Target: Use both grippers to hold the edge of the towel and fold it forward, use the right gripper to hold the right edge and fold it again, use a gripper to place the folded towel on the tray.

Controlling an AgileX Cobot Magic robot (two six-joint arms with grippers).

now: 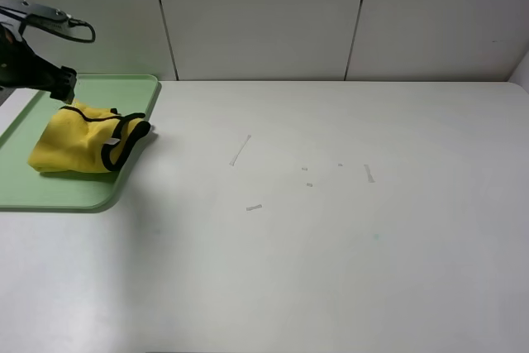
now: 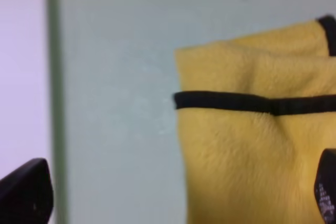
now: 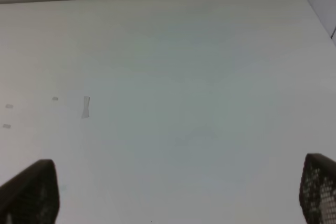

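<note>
Your folded towel (image 1: 78, 140) lies on the tray (image 1: 50, 192), one end over its rim, so your left pincer (image 2: 173, 195) hangs spread above it, holding nothing.

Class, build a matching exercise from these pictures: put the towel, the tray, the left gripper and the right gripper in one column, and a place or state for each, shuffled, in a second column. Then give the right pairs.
Column 1
1. towel
2. tray
3. left gripper
4. right gripper

Column 2
A. open over bare table, away from the cloth
B. pale green, at the table's left edge
C. folded, yellow, lying on the tray
D. open above the towel, holding nothing

Pairs: 1-C, 2-B, 3-D, 4-A
</note>
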